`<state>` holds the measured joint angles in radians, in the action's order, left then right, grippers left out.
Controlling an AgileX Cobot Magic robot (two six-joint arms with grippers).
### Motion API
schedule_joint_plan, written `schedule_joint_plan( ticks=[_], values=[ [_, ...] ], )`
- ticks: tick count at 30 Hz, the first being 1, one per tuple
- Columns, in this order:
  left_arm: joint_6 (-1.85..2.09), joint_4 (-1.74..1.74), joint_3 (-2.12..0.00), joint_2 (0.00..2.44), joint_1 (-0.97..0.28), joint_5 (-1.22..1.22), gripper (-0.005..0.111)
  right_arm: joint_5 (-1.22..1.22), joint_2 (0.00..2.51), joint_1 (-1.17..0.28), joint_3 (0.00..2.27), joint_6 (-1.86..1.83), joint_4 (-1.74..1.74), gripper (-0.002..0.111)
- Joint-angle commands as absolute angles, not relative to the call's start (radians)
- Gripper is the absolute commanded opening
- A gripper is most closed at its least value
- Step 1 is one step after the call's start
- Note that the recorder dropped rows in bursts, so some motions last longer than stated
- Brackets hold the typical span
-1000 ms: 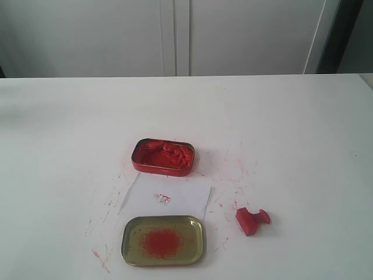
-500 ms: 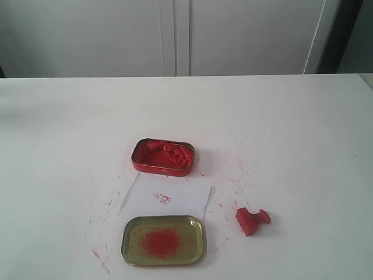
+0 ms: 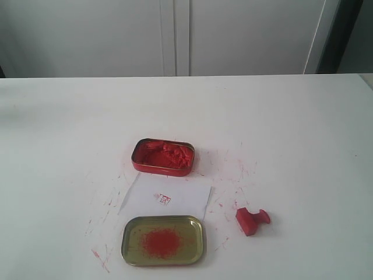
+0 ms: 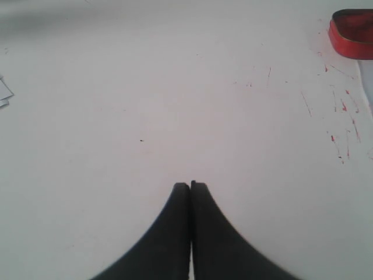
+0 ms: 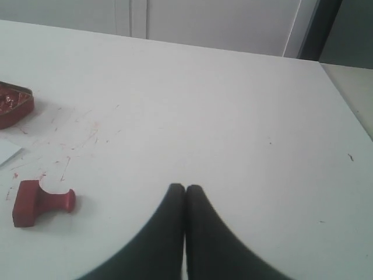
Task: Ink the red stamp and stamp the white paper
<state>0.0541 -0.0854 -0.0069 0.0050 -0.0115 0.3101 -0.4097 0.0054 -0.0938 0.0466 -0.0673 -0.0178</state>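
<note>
The red stamp (image 3: 252, 220) lies on its side on the table, right of the white paper (image 3: 175, 198); it also shows in the right wrist view (image 5: 41, 202). The paper carries a tiny red mark and lies between the red ink tin (image 3: 163, 156) and the gold lid (image 3: 163, 240). My right gripper (image 5: 185, 188) is shut with nothing in it, well apart from the stamp. Over bare tabletop my left gripper (image 4: 190, 185) is shut and empty too, far from the ink tin (image 4: 353, 34). Neither gripper shows in the exterior view.
Red ink speckles mark the white tabletop (image 3: 245, 169) around the tins. White cabinet doors (image 3: 175, 35) stand behind the table's far edge. The table's right edge (image 5: 344, 111) shows in the right wrist view. A paper corner (image 4: 4, 93) lies at the left wrist view's border.
</note>
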Motion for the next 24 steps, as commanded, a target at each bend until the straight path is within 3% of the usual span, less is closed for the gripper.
schedule_joint_plan(
  ticks=[1, 24],
  values=[
    [0.048, -0.095, 0.0, 0.0, -0.009, 0.306, 0.0, -0.379, 0.0, -0.098, 0.02, -0.065, -0.007, 0.0],
    [0.048, -0.095, 0.0, 0.0, -0.009, 0.306, 0.0, -0.349, 0.0, -0.098, 0.0, -0.065, -0.007, 0.0]
  ],
)
